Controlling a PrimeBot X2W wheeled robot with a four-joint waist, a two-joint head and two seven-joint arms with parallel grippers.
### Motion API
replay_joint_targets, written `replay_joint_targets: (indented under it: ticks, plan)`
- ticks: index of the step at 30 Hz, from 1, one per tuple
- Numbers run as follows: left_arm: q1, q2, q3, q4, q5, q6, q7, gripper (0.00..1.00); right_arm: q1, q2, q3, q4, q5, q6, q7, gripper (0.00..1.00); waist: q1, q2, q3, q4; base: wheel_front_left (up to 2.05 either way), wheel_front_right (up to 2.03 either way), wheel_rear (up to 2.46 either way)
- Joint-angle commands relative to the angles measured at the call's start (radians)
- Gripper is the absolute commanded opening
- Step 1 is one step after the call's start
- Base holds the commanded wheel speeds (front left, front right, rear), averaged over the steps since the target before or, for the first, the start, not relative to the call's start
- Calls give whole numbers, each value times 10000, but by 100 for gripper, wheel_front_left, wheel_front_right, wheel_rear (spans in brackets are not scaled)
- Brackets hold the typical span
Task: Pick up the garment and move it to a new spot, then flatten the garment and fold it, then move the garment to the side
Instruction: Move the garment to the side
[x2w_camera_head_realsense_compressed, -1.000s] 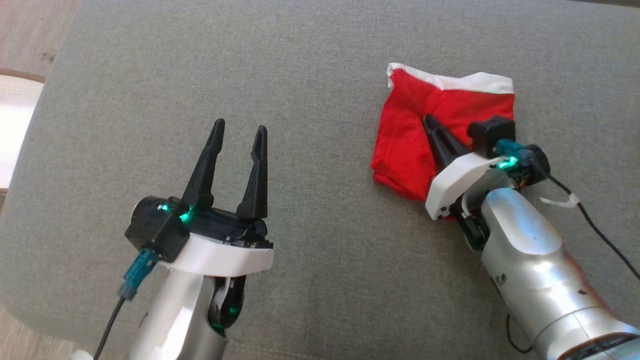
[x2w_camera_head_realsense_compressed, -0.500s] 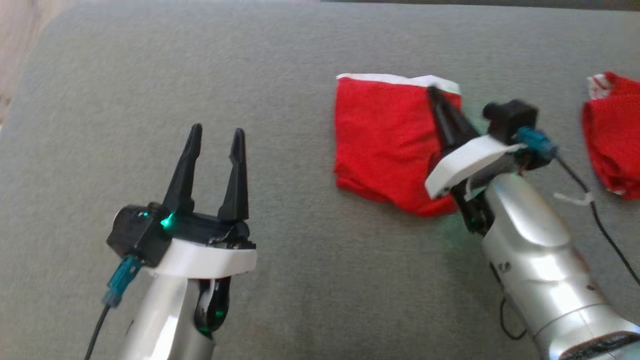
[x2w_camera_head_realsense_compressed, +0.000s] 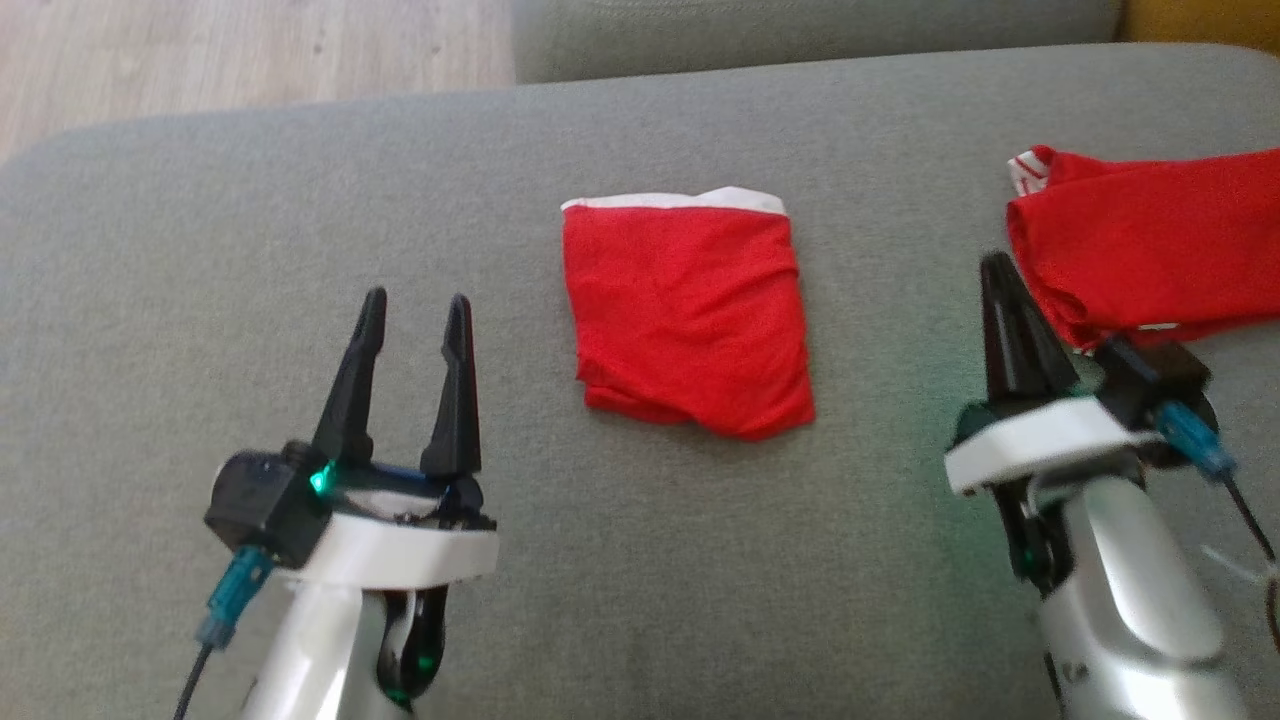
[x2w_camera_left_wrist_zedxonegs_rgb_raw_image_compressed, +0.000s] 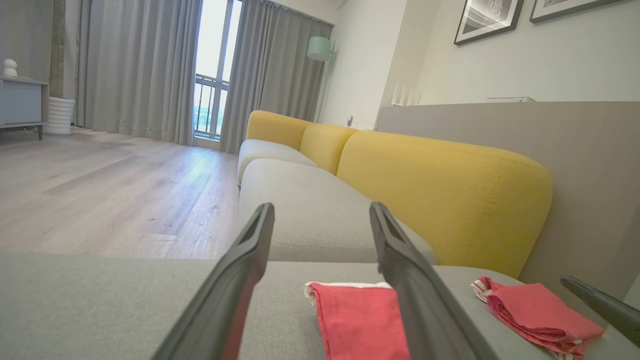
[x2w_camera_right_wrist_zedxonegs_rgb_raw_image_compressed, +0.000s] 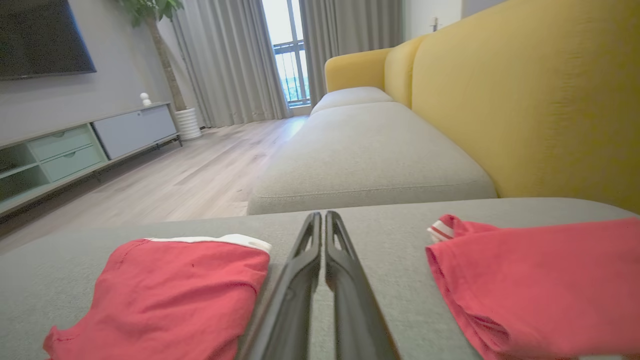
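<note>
The garment (x2w_camera_head_realsense_compressed: 690, 310), red with a white band along its far edge, lies folded into a rough square on the grey sofa seat (x2w_camera_head_realsense_compressed: 250, 250). My left gripper (x2w_camera_head_realsense_compressed: 415, 305) stands open to its left, nothing between the fingers. My right gripper (x2w_camera_head_realsense_compressed: 995, 265) is shut and empty, to the garment's right and apart from it. In the left wrist view the garment (x2w_camera_left_wrist_zedxonegs_rgb_raw_image_compressed: 360, 320) shows between and beyond my open left gripper (x2w_camera_left_wrist_zedxonegs_rgb_raw_image_compressed: 320, 210). The right wrist view has the garment (x2w_camera_right_wrist_zedxonegs_rgb_raw_image_compressed: 170, 290) left of my shut right gripper (x2w_camera_right_wrist_zedxonegs_rgb_raw_image_compressed: 320, 217).
A second red cloth (x2w_camera_head_realsense_compressed: 1150, 250) with striped trim lies at the seat's right, close to my right fingers, also visible as the cloth (x2w_camera_right_wrist_zedxonegs_rgb_raw_image_compressed: 540, 280) and the cloth (x2w_camera_left_wrist_zedxonegs_rgb_raw_image_compressed: 535, 315). Yellow back cushions (x2w_camera_right_wrist_zedxonegs_rgb_raw_image_compressed: 525, 100) bound the right side. Wooden floor (x2w_camera_head_realsense_compressed: 250, 50) lies beyond the seat's edge.
The head camera has swung, bringing the second red cloth into view. My right gripper has come off the garment and now stands to its right. The left gripper stays open.
</note>
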Motion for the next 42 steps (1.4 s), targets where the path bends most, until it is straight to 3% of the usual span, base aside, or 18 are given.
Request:
replay_joint_targets:
  ticks: [1,2,8,20,42]
  plan:
    - [-45,68,380,-268,29,-71,-49,100,143,135,50,-585,15,-9,-105,71,1,0,-184,-180,0,0,0]
    - [26,68,384,-202,2,-75,-49,100,380,135,-48,-751,130,-9,-105,100,1,0,-226,-220,0,0,0]
    - [263,68,502,181,-100,-113,-49,100,1352,136,-134,-1388,291,-9,-106,100,1,0,-409,-407,0,0,0]
    - [18,68,407,162,-23,-130,-49,100,919,136,330,-1103,187,-9,12,100,1,0,-88,-79,0,0,0]
    - [-772,68,-628,323,-528,38,-49,100,-2479,137,2113,4145,2620,-9,2667,100,1,0,1128,1680,0,0,0]
